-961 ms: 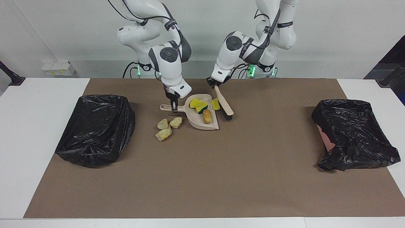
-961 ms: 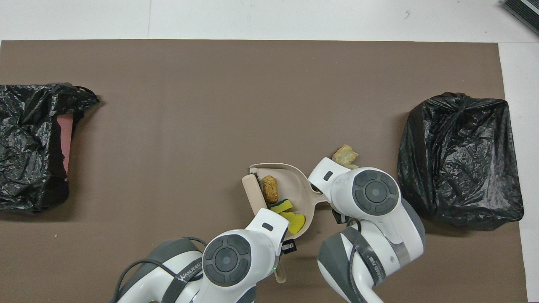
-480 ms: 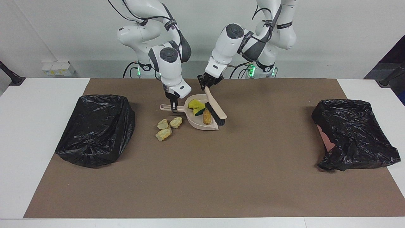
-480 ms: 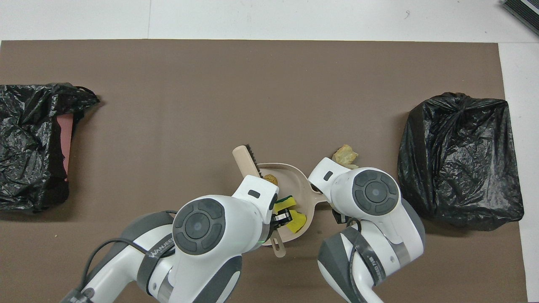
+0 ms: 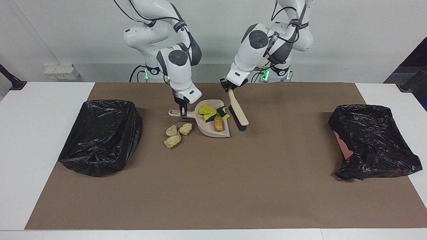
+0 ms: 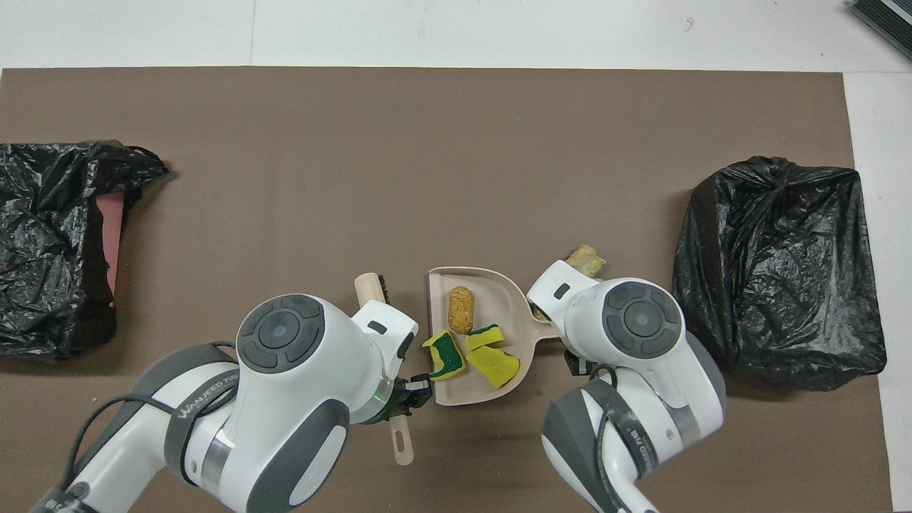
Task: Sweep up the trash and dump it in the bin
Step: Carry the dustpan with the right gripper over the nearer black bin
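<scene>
The right gripper (image 5: 183, 115), just left of centre in the upper half of the facing view, is clamped down on the handle of the beige dustpan (image 5: 213, 130), its fingertips pinched against the thin handle with the pan flat on the brown mat (image 5: 213, 186). In the overhead view its wrist hides the handle, and only the pan (image 6: 513, 285) shows in the lower middle of the frame. The left gripper (image 5: 229, 89), upper centre of the facing view, is closed tight on the top end of the brush (image 5: 237, 111), which slants down to its black bristles just beside the pan's open edge; whether the bristles touch the mat cannot be told. In the overhead view the brush's bristled head pokes out above the left arm's wrist.

Of the trash, three yellow sponge chunks (image 5: 207, 111) and the orange-brown lump (image 5: 218, 123) lie inside the dustpan, the sponges toward the handle end; they show in the overhead view as well, the sponges (image 6: 491, 360) below the lump (image 6: 461, 309). Three pale lumps (image 5: 173, 140) lie on the mat just below the pan's handle in the facing view, apart from the pan. A black-bagged bin (image 5: 100, 136) sits at mid-left of the facing view, and another (image 5: 373, 140) at mid-right.
</scene>
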{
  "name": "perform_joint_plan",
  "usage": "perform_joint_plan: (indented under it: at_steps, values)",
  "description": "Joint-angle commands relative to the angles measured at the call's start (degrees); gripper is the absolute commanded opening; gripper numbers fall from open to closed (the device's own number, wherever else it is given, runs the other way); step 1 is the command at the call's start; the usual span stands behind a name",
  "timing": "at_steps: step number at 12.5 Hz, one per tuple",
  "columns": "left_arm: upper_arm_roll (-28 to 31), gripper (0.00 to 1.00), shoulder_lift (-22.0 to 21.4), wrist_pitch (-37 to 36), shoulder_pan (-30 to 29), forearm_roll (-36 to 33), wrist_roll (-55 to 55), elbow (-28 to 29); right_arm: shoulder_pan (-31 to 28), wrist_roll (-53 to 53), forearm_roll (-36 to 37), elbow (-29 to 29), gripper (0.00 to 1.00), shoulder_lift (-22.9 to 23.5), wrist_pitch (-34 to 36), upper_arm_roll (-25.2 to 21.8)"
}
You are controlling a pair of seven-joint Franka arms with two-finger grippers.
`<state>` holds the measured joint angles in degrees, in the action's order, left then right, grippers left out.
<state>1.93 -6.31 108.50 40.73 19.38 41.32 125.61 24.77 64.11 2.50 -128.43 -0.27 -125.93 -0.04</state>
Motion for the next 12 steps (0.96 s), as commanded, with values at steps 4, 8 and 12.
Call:
perform_joint_plan:
  at_steps: [4,8,12]
  values:
    - [-1.49,0.00,-6.17,0.57,5.92,-0.31,-0.46,11.05,-6.74,3.65,-5.82,4.67,0.00,-2.53,6.30,-0.23]
    - [-1.67,0.00,-5.21,5.73,13.14,-0.31,6.29,13.60,-15.26,9.54,-7.42,7.31,0.00,-7.10,10.33,-0.49]
    - [-1.67,0.00,-6.08,9.45,14.38,-0.31,6.23,17.03,-24.65,12.70,-6.37,8.89,0.00,-11.41,15.17,-1.28]
